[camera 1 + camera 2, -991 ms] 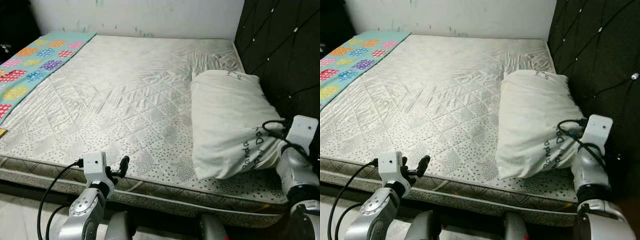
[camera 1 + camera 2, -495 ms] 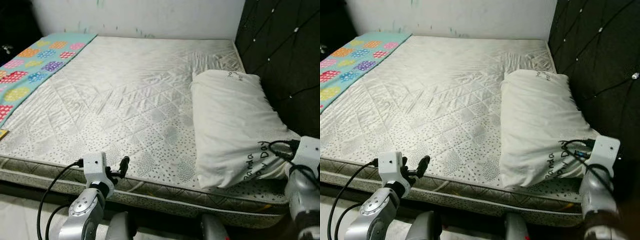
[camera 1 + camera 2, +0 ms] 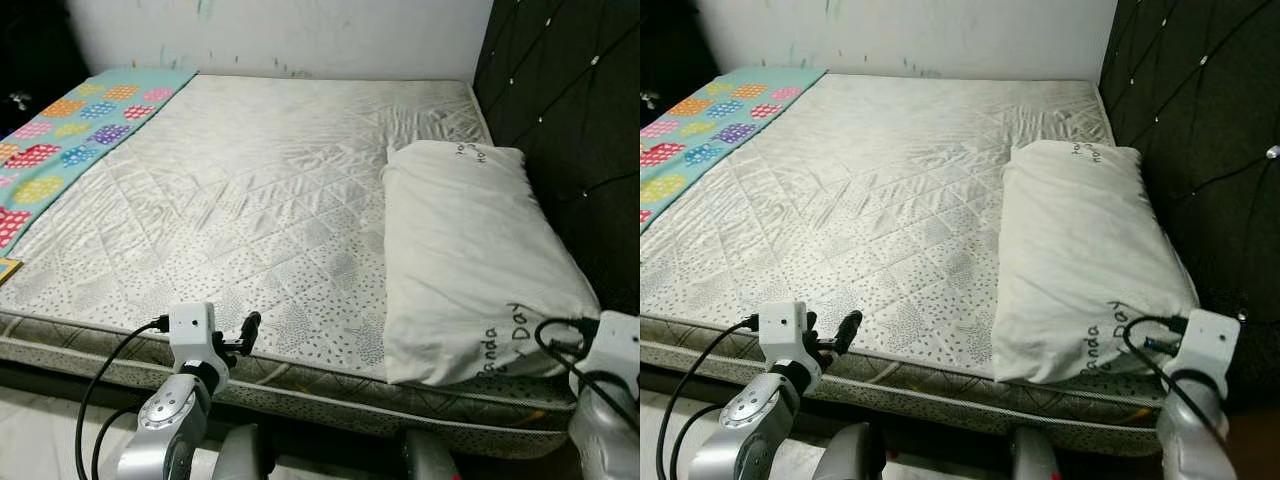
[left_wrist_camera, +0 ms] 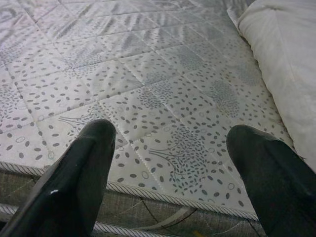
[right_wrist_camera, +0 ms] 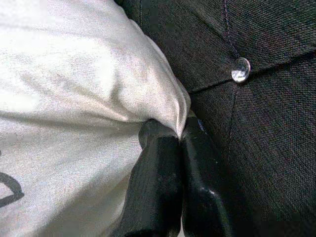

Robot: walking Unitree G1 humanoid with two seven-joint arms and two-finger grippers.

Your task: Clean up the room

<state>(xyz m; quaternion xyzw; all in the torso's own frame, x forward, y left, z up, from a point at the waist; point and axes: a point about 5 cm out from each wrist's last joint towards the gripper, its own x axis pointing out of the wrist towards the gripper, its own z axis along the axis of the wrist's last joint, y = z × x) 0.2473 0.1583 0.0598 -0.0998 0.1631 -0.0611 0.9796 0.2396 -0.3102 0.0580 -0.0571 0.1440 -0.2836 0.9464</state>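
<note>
The right gripper [image 5: 180,136] has its two black fingers [image 5: 158,182] pressed together on a pinch of white cloth — the near corner of the pillow [image 3: 470,270], right where it meets the dark tufted headboard [image 3: 570,120]. In the wrist picture a fold of fabric is caught between the tips, with a shiny button [image 5: 240,69] of the headboard at about two o'clock from the grip. In the head views the right wrist sits at about five o'clock from the pillow's middle, off the bed's near edge.

The pillow lies lengthways along the mattress [image 3: 250,200], against the headboard, its printed end toward the robot. It looks soft, light and floppy — a corner pinch holds only the cover, so the filling would likely sag and the body trail behind if lifted or dragged. The fabric seems smooth enough to slip out of a thin pinch; a deeper bite at the corner seam, or a grip on a bunched edge, should hold better. Nothing fragile here.

The left gripper [image 4: 170,148] hovers at the mattress's near edge, at about seven o'clock from the mattress's middle, its fingers [image 4: 84,177] spread wide and holding nothing. A patterned blanket [image 3: 60,140] lies along the far left side of the bed.
</note>
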